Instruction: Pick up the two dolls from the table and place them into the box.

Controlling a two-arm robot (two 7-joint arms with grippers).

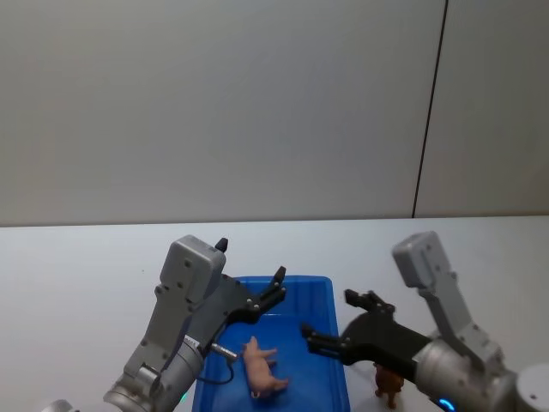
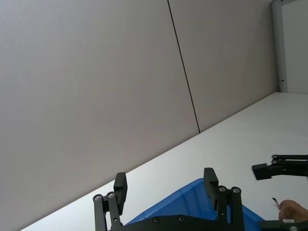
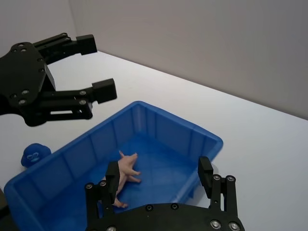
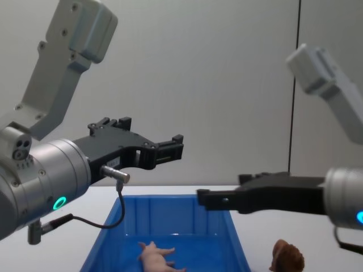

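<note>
— Counting dolls in the box point(image 1: 309, 280)?
— Just 1: the pink pig point(image 1: 264, 371), lying on its side on the blue floor. Nothing else in there.
— And the other of the 2?
— Outside. Look for the brown lion point(image 1: 388, 384) on the counter point(image 1: 77, 275), just beside the box's right wall, by the near corner. Looks to be standing on its feet; cannot tell which way its long axis runs.
— Nearer which arm?
— The right, clearly. See the right jaws: spread wide, holding nothing, hovering above the right side of the box with the tips pointing left across it. So, lion below them and back toward the robot, on the outer side of the wall.
— And the left jaws?
— Also wide and empty, up over the left half of the box, well apart from the lion, with the box in between.
— Next, then?
— Probably drawing the right jaws back and to the right, clear of the rim, then dropping straight onto the lion. Worth minding the wall: little room between it and the doll for a jaw.
</note>
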